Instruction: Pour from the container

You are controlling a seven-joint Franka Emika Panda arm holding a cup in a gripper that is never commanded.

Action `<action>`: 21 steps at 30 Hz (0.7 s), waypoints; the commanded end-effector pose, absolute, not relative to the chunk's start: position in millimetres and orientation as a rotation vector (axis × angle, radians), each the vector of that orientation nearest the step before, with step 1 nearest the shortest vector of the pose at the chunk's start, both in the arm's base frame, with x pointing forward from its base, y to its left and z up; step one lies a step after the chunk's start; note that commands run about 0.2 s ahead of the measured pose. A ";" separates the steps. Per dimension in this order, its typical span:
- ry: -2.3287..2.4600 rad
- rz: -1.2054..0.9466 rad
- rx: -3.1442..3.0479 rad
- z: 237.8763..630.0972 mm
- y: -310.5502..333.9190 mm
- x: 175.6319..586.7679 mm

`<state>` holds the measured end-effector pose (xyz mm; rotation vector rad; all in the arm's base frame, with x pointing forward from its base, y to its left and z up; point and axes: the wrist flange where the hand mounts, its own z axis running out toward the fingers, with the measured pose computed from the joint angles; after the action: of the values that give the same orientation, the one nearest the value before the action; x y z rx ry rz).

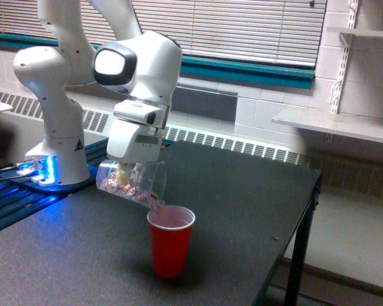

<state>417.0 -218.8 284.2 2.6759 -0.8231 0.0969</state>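
Observation:
The container is a clear plastic cup with small pink, red and cream pieces inside. It hangs tipped almost on its side, mouth toward the exterior view's right and slightly down. My gripper is shut on it from above. Its lower lip sits just over the left rim of the red cup, and a few pieces are slipping out at the lip. The red cup stands upright on the dark table, below and right of the container.
The arm's white base stands at the table's back left beside blue-lit cables. The table's edge runs down the exterior view's right side. A white shelf juts from the wall beyond it.

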 end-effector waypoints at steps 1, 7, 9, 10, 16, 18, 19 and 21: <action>-0.778 0.095 2.672 291.3 -217.8 427.1; -0.743 0.073 2.665 295.2 -217.4 431.4; -0.732 0.063 2.663 296.3 -217.0 431.7; -0.724 0.057 2.663 296.9 -216.4 431.7; -0.697 0.041 2.671 300.2 -213.2 431.3; -0.695 0.036 2.670 301.2 -212.1 431.5; -0.692 0.030 2.669 302.1 -211.9 431.5; -0.683 0.021 2.668 304.0 -212.6 431.3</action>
<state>427.7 -216.2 295.1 2.6608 -0.7417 0.0287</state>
